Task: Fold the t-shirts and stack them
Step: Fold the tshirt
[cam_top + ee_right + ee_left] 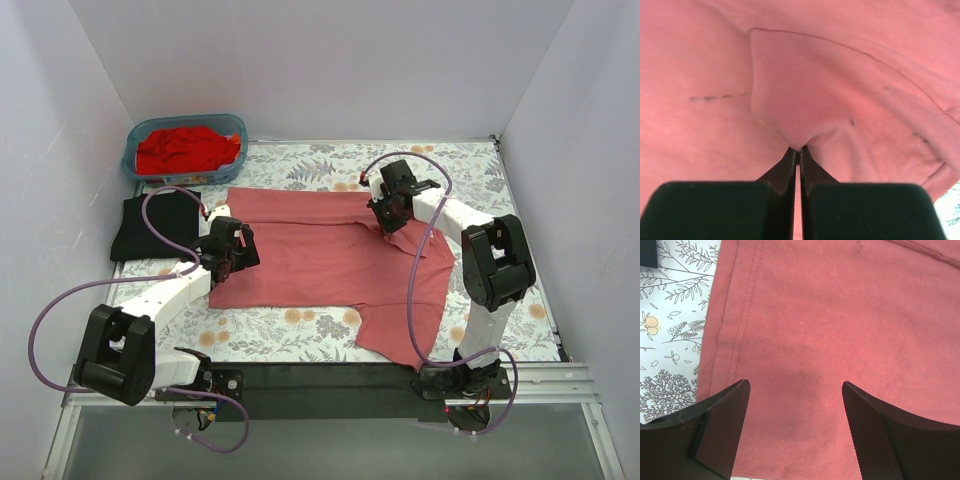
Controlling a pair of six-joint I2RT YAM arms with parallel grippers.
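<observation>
Pinching a fold of the salmon-pink t-shirt (320,260), spread mid-table, with the right gripper (797,150); holding the left gripper (795,385) wide-jawed above its left hem. Seemingly folded at far left: black t-shirt (150,228). Yet to fold: red t-shirts (185,150) in the far-left bin (128,160).

We see open room over the middle of the salmon-pink t-shirt (310,255), between the left gripper (245,250) at its left hem and the right gripper (388,222) at its far right part. The far strip of floral table cover (300,165) lies free too. At far left the blue bin (243,132) and the folded black t-shirt (155,225) block us. White walls (60,150) close the left, far and right sides.
</observation>
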